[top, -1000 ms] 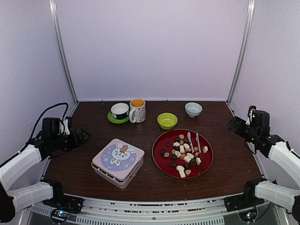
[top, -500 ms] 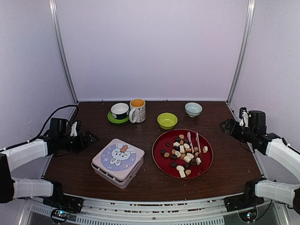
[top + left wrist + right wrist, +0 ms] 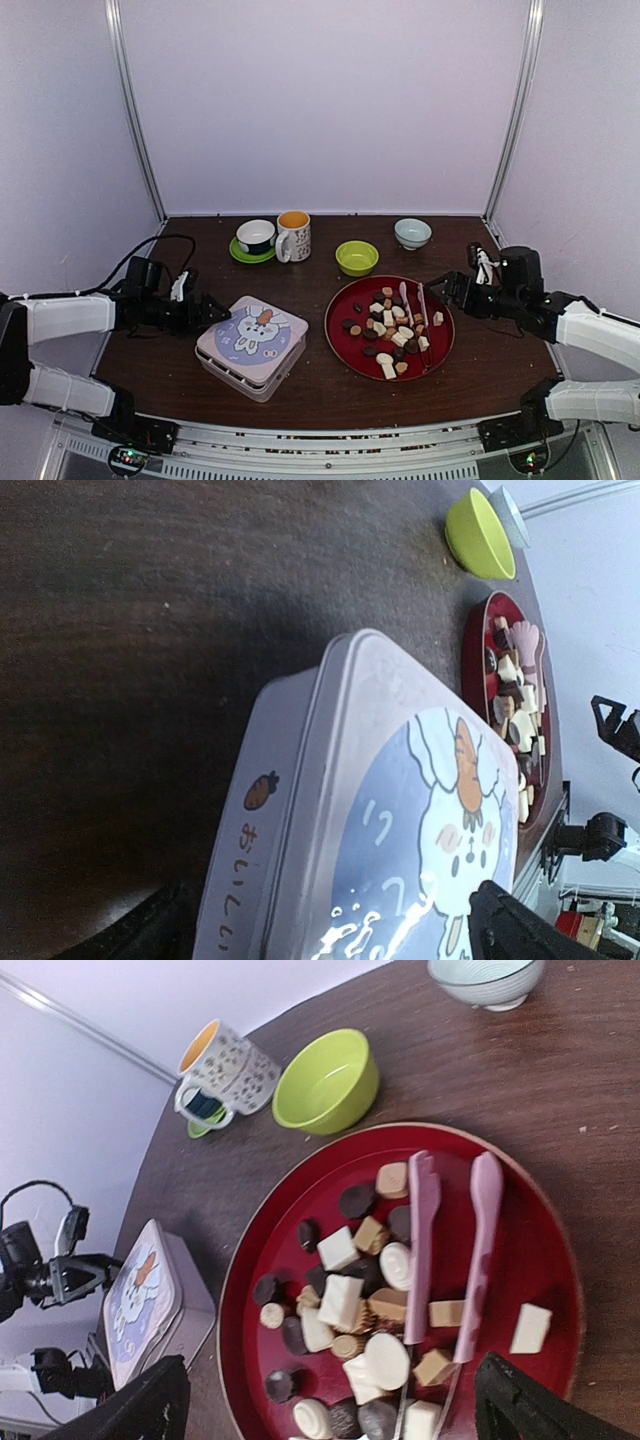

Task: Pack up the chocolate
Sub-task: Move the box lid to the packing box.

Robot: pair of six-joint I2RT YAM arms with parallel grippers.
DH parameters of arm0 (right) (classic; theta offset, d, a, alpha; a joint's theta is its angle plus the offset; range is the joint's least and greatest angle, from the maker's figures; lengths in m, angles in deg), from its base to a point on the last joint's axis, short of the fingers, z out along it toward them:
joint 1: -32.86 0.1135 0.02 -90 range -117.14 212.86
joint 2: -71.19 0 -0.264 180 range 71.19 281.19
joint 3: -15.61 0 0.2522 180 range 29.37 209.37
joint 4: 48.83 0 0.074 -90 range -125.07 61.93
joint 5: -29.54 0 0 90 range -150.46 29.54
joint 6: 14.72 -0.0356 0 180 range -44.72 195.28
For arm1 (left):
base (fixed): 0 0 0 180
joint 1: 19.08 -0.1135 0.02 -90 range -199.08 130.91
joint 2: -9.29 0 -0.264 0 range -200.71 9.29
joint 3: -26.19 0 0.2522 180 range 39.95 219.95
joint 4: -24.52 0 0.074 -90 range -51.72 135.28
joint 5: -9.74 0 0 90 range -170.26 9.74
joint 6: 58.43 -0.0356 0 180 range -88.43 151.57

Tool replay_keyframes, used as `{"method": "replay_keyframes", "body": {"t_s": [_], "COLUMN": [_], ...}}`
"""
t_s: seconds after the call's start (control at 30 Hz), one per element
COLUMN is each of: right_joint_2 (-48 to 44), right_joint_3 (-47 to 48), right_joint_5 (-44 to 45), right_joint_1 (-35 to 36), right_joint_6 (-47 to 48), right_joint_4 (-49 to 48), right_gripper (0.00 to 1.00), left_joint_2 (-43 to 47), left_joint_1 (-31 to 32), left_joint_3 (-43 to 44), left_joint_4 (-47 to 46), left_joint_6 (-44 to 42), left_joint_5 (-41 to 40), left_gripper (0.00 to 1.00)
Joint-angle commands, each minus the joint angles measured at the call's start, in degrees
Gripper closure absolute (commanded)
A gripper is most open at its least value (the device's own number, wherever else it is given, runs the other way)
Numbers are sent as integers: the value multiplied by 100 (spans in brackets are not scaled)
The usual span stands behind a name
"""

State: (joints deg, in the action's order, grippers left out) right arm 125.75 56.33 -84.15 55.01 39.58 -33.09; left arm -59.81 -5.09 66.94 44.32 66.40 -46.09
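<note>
The chocolate [image 3: 390, 328], many small dark, tan and cream pieces, lies on a red plate [image 3: 344, 300]; it shows closely in the right wrist view [image 3: 370, 1300]. Pink tongs [image 3: 450, 1250] lie on the plate's right part. A closed pink tin with a rabbit lid [image 3: 252, 340] stands left of the plate; it fills the left wrist view [image 3: 400, 810]. My left gripper [image 3: 212, 310] is open and empty at the tin's left edge. My right gripper [image 3: 445, 288] is open and empty above the plate's right rim.
At the back stand a cup on a green saucer [image 3: 255, 238], a spotted mug [image 3: 293, 236], a lime bowl [image 3: 357, 258] and a pale blue bowl [image 3: 412, 233]. Metal frame posts rise at both back corners.
Both arms have swung inward. My left gripper moved right up to the tin's left edge. My right gripper moved left and down to the plate's right rim.
</note>
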Motion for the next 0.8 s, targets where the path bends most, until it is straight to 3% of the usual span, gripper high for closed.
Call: {"method": "replay_keyframes", "body": {"t_s": [0.0, 0.2, 0.53, 0.77], "right_joint_2": [57, 231, 1029, 1815], "right_joint_3": [-60, -130, 81, 393], "right_joint_5": [325, 748, 1182, 1217], "right_joint_1": [753, 1796, 2961, 3476], "right_joint_6": [-490, -1019, -1520, -1818], "right_joint_4": [-394, -854, -1271, -1626], "right_gripper": [0, 0, 0, 0], "left_joint_2": [-116, 132, 1019, 797], "left_joint_1": [261, 734, 1433, 2218], "left_joint_3": [15, -239, -883, -1017], "left_joint_4": [-222, -435, -858, -1513], "left_joint_6": [-52, 392, 1560, 2287], "left_joint_5": [115, 20, -361, -654], "left_gripper": [2, 2, 2, 2]}}
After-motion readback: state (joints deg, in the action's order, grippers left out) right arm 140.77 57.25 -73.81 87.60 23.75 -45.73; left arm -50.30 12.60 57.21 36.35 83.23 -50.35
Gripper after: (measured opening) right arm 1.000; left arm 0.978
